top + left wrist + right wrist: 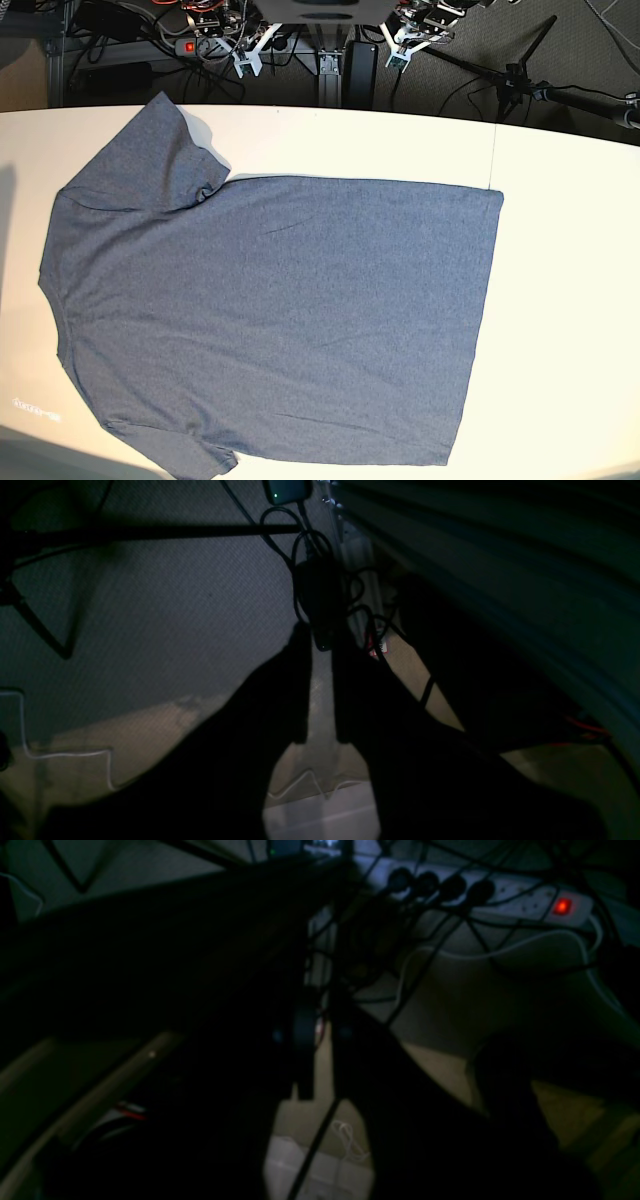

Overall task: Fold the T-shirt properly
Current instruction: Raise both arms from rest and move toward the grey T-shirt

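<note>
The T-shirt (280, 310) lies spread flat on the white table (570, 300), plain blue-grey side up. Its collar is to the left and its hem is to the right. Both arms hang behind the table's far edge, well away from the cloth. My left gripper (400, 48) points down at the floor; in the left wrist view its dark fingers (280, 690) stand a little apart with nothing between them. My right gripper (250, 58) is also off the table; in the right wrist view it (322, 1040) shows only a thin slit and holds nothing.
A power strip (500, 895) with a red lit switch and tangled cables lies on the floor behind the table. A black stand (520, 70) rises at the back right. Bare tabletop shows to the right of the shirt and along the far edge.
</note>
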Tool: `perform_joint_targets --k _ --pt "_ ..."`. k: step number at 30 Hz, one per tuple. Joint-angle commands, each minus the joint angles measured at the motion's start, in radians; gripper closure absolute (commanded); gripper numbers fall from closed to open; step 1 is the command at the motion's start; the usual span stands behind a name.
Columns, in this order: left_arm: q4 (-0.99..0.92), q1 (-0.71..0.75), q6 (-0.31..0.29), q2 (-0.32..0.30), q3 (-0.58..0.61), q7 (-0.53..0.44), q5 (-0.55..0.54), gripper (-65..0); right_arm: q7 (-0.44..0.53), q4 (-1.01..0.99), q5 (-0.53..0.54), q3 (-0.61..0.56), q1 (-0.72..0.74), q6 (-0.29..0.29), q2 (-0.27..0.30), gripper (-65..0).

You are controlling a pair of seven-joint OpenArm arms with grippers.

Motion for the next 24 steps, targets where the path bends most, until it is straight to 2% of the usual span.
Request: perform_joint_targets --k 1,7,14,18,24 --pt "0.005 0.002 0.022 -0.006 0.002 0.001 0.001 -11.2 0.007 0.009 0.001 -0.002 -0.003 0.026 0.003 -4.5" --pt "0.005 0.013 0.022 -0.087 0.002 -0.074 0.001 -11.2 0.007 0.013 0.002 -0.002 -0.005 0.026 0.005 -4.5" --pt "0.007 0.043 0.021 -0.168 0.002 -0.099 0.001 -11.2 0.004 0.045 0.010 -0.005 -0.045 0.029 0.033 -4.5" --pt "0.022 0.080 0.021 -0.190 0.002 -0.124 0.001 -11.2 0.004 0.112 0.013 -0.007 -0.107 0.029 0.039 -4.5" --pt "0.101 0.153 0.021 -0.175 0.002 -0.177 0.002 -11.2 0.004 0.208 0.059 -0.026 -0.189 0.029 0.039 -4.5"
